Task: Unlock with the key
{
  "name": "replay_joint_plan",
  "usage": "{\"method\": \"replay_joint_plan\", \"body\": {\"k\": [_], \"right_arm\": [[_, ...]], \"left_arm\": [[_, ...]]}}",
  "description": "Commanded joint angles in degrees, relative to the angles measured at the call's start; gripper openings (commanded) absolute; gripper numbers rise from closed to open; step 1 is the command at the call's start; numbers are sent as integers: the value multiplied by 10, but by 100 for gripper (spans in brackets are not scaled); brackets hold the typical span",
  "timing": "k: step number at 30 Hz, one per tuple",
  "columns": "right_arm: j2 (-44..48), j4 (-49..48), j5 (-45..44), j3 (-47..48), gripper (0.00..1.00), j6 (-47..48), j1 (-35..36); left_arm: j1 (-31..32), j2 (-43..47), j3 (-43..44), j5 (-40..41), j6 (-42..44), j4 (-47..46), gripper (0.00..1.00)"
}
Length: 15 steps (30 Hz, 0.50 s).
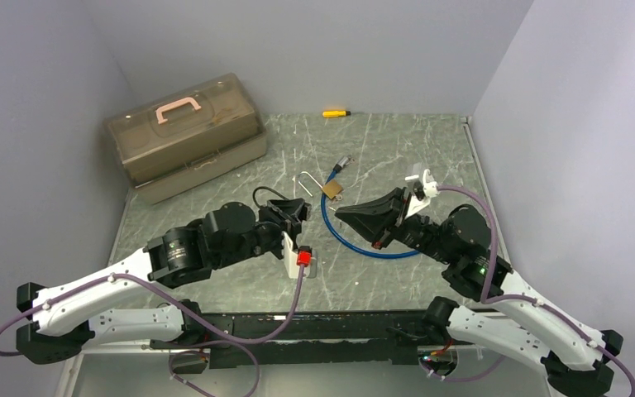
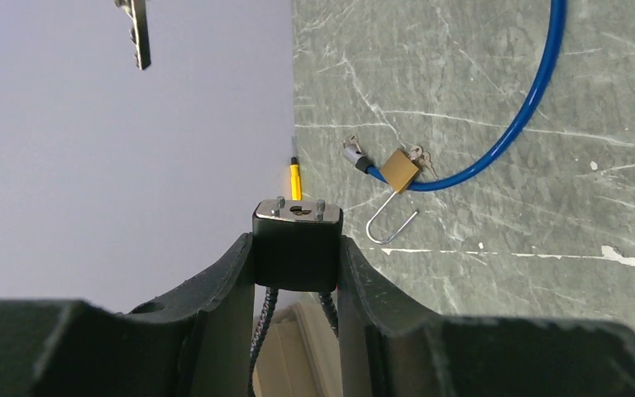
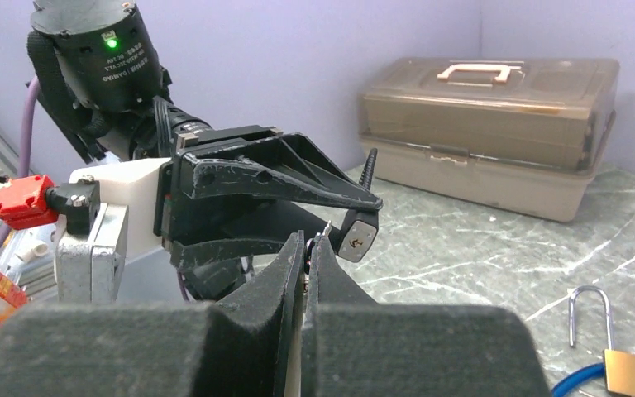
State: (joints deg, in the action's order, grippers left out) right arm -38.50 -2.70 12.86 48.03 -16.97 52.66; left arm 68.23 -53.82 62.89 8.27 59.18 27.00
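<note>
The left wrist view shows the keyhole: a slot in the silver face of the black lock (image 2: 297,246), with the key (image 2: 138,33) hanging apart at upper left. The lock is a small dark block with a black cable loop, held above the table (image 1: 397,149). The left gripper (image 1: 298,212) is partly closed, clamping its sides. In the right wrist view the right gripper (image 3: 307,248) is pinched tight on the key, with only a sliver showing. The closed toolbox (image 1: 186,132) sits at back left; its contents cannot be made out.
</note>
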Motion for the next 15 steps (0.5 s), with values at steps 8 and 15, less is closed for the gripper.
{"method": "replay_joint_plan", "body": {"k": [8,15], "right_arm": [[-46,-87,61,-35,0,-35,-1],[-54,-91,75,-24,0,-34,-1]], "left_arm": [[-5,4,71,-57,-34,-1,0],[-4,4,72,-62,-34,-3,0]]}}
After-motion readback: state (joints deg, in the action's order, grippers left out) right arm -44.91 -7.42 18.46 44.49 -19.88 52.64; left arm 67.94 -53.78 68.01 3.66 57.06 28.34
